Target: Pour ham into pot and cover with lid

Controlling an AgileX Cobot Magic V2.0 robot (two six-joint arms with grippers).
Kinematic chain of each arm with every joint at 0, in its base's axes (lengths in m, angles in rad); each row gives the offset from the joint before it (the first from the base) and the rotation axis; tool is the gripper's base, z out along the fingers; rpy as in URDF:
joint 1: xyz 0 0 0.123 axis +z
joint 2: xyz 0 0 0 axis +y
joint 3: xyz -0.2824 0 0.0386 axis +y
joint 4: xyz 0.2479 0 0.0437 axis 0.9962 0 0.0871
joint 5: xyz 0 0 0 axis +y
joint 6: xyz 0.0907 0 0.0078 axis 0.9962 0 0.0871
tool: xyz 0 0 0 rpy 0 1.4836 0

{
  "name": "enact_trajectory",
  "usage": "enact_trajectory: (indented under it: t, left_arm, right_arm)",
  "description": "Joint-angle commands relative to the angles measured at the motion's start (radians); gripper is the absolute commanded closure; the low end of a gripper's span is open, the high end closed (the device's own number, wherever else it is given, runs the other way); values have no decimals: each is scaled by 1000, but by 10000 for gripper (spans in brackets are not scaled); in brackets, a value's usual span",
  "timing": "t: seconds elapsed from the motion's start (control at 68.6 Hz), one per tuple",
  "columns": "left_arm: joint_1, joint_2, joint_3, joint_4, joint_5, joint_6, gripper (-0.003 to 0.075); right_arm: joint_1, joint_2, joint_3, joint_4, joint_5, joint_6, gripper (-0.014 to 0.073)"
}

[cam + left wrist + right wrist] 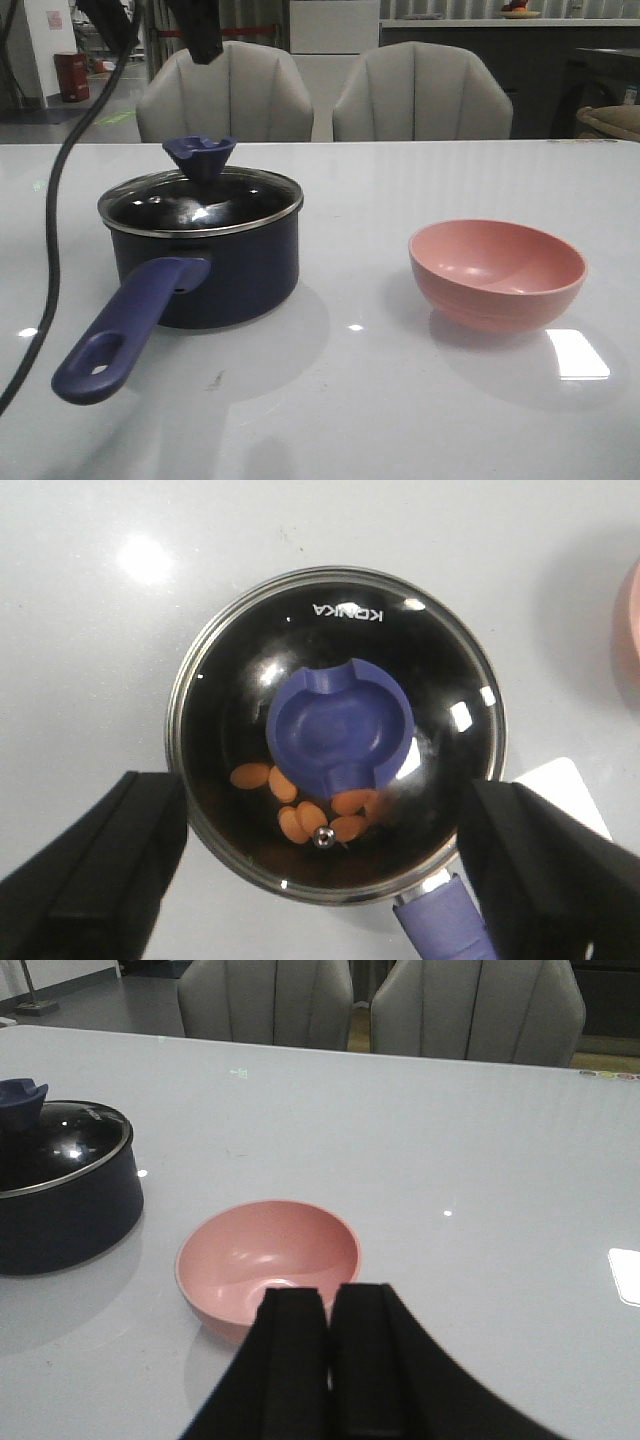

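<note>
Overhead, left gripper (pixel 320 870) hangs directly above the pot (pixel 225 265), fingers (pixel 95 870) spread wide, one on each side of the rim, holding nothing. Pot sits on the white desk (pixel 400 400), left of centre in the front view. Long blue handle (pixel 125 325) points toward the near edge, hole at its end.

Lid (pixel 205 205) is seated flat on the pot, steel rim meeting the pot's rim all round. Blue flared knob (pixel 200 155) stands upright at centre. Lettering on the glass is legible in the left wrist view.

Ham (pixel 305 805) visible through the glass: several small orange pieces clustered on the dark pot bottom, partly hidden under the knob. Exact count uncertain. A small shiny metal bead shows on the glass among them.

Pink bowl (pixel 497 270) stands upright on the desk to the right of the pot, well apart from it. Nothing seen inside it in either the front or right wrist view.

Right gripper (pixel 330 1360) is held back from the bowl, well above the desk, fingers pressed together, gripping nothing. Not touching the bowl, as far as can be told.

Black cable (pixel 55 200) drapes down the left of the front view. Two grey chairs (pixel 420 95) stand behind the desk's far edge.
</note>
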Motion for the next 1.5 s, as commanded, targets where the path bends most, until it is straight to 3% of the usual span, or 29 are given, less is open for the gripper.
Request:
enact_trajectory:
  t: [0.0,0.408,1.093,1.195,1.37,1.486]
  left_arm:
    - [3,-146,88,-5,-107,1,138]
    - [3,-593,613,-5,-406,1,138]
    - [3,-1494,1282,-22,-737,1,145]
    - [3,-1564,1360,-20,-831,1,262]
    - [3,-1593,1386,-20,-911,1,623]
    - [3,-1593,1388,-20,-911,1,601]
  right_arm:
    - [2,9,-28,-4,-77,-12,448]
    - [2,9,-28,-4,-77,-12,448]
    - [2,9,-28,-4,-77,-12,448]
    - [2,9,-28,-4,-77,-12,448]
    - [2,9,-28,-4,-77,-12,448]
    - [2,9,-28,-4,-77,-12,448]
